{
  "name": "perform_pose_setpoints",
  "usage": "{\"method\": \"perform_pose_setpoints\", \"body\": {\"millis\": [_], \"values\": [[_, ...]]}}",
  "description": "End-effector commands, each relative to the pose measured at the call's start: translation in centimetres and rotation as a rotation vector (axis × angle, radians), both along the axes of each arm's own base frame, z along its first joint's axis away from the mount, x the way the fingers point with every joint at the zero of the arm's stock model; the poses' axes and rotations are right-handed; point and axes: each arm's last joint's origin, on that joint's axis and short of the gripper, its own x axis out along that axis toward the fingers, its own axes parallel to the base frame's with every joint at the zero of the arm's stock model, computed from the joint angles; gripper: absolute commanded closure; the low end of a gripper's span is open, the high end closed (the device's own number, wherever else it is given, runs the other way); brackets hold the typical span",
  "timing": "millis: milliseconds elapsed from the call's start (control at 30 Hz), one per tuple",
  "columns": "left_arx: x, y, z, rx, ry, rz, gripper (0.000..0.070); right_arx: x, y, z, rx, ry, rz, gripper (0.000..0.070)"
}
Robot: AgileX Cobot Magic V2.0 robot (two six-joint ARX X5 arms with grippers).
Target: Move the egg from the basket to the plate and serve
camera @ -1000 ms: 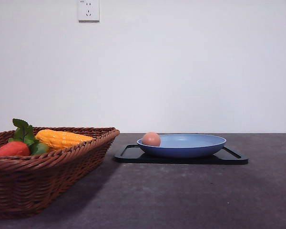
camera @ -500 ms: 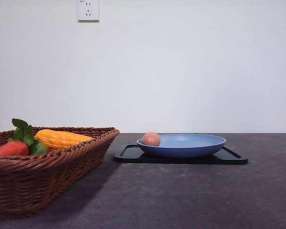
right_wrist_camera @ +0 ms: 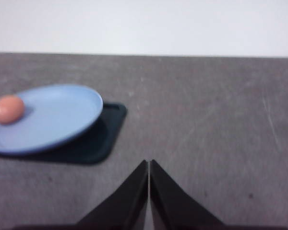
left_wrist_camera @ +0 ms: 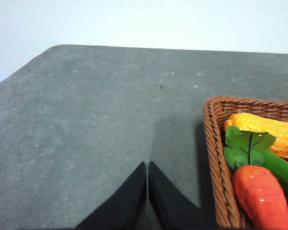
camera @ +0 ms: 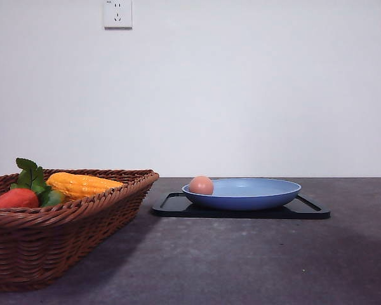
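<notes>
- Egg (camera: 201,185) is seen lying in plate (camera: 254,193), near its left rim; basket (camera: 82,216) transfer judged done.
- Left gripper (left_wrist_camera: 148,168) and right gripper (right_wrist_camera: 149,166) are closed, nothing held.
- Serving possibly left.

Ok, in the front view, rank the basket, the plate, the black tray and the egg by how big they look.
1. Basket, though it sits nearest the camera.
2. Black tray.
3. Plate.
4. Egg.

pinkish egg (camera: 201,185) on blue plate (camera: 260,194)
</notes>
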Motion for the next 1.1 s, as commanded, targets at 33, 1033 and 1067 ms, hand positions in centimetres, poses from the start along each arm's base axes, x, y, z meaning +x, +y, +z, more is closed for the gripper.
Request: {"method": "perform_pose_setpoints", "body": {"millis": [33, 1033, 1067], "values": [[0.07, 0.0, -0.88, 0.0, 0.037, 0.0, 0.07, -0.18, -0.01, -1.06, -0.014, 0.018, 0.005, 0.07], [0.07, 0.0, -0.88, 0.0, 0.036, 0.001, 0.07, -0.83, 0.79, -1.04, -0.049, -0.017, 0.294, 0.07], [0.07, 0.0, -0.88, 0.0, 0.036, 0.001, 0.07, -0.83, 0.79, -1.04, -0.049, -0.017, 0.294, 0.07]]}}
